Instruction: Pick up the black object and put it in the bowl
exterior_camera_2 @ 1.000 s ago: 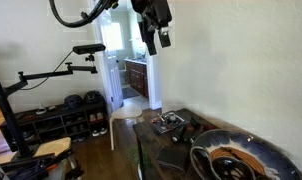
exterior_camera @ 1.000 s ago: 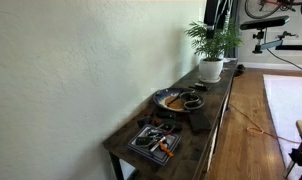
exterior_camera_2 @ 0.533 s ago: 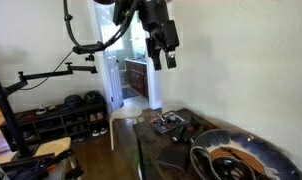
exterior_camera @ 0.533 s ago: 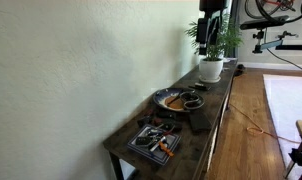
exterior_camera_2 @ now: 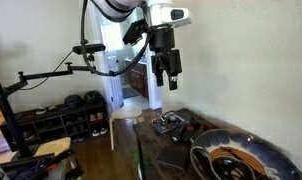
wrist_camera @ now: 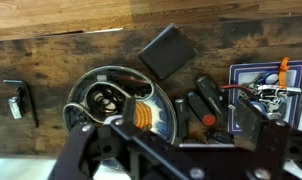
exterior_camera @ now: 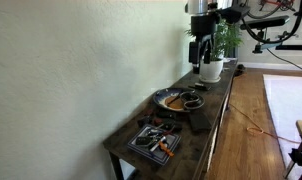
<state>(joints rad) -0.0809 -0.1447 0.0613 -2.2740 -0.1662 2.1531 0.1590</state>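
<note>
Two outside shots first: in an exterior view the Robotiq gripper (exterior_camera: 198,58) hangs high over the long dark wooden table (exterior_camera: 217,92), up beside the leafy plant in a white pot (exterior_camera: 210,69), and the wide shallow blue-rimmed bowl with the orange-brown inside (exterior_camera: 158,99) sits on the tabletop well below it. In an exterior view from the table's end, the pincer (exterior_camera_2: 167,82) has its fingers spread with nothing between them, and the bowl (exterior_camera_2: 241,138) is close to the lens; the black object is dark against the wood but visible in both. Wrist view looks straight down: the flat black squarish slab (wrist_camera: 169,52) lies on bare wood just beside the bowl's rim (wrist_camera: 119,69), not in it, and a tray of small tools (wrist_camera: 246,72) sits off to one side
</note>
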